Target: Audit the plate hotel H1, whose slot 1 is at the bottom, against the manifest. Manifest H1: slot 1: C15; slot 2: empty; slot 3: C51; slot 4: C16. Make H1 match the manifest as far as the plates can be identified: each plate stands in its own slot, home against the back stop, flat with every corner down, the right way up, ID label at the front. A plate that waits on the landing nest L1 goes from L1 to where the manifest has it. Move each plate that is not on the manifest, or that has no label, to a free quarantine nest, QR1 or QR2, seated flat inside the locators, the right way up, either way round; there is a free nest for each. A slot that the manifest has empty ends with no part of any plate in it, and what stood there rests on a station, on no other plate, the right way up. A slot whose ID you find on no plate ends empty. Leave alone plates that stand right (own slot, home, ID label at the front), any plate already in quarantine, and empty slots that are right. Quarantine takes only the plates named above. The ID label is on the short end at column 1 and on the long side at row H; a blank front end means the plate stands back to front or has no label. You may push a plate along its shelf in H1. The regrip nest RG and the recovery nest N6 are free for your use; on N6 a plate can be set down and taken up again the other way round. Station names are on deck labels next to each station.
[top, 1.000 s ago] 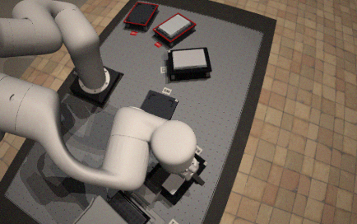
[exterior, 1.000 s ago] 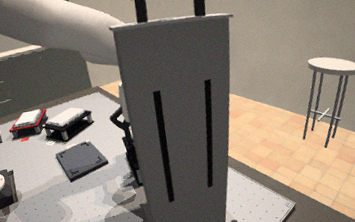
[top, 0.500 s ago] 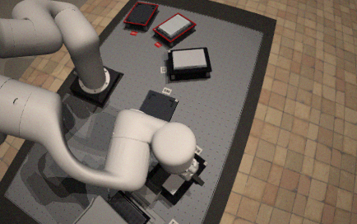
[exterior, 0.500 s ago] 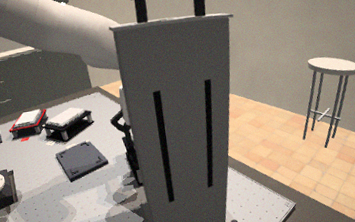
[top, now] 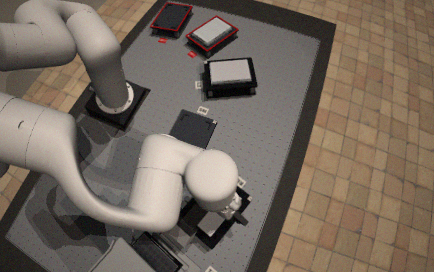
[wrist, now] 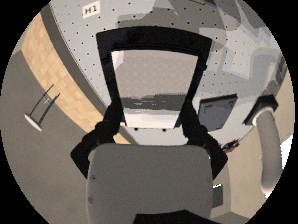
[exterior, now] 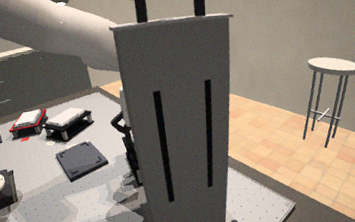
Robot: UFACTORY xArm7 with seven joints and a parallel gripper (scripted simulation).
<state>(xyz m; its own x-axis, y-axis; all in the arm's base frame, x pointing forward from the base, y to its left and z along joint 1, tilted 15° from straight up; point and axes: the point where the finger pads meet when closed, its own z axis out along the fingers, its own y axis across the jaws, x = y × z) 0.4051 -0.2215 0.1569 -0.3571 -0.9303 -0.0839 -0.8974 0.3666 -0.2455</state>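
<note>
My gripper (top: 226, 215) (wrist: 152, 104) is shut on a grey plate (top: 211, 223) (wrist: 149, 179), gripping it by its sides. It holds the plate just over a black nest (top: 220, 240) next to the plate hotel H1 (top: 119, 257) (exterior: 182, 124). I cannot read a label on the plate. The exterior view shows the hotel from its closed back, so its slots are hidden. The gripper (exterior: 124, 129) shows there only partly, left of the hotel. The H1 deck label (wrist: 91, 10) shows in the wrist view.
Two red-edged nests stand at the far end: one (top: 171, 17) empty, one (top: 212, 32) bearing a plate. A black raised nest (top: 252, 82) holds a pale plate (top: 230, 71). A flat dark nest (top: 193, 129) lies mid-deck. The arm base (top: 116, 102) stands left. A stool (exterior: 331, 68) stands off the deck.
</note>
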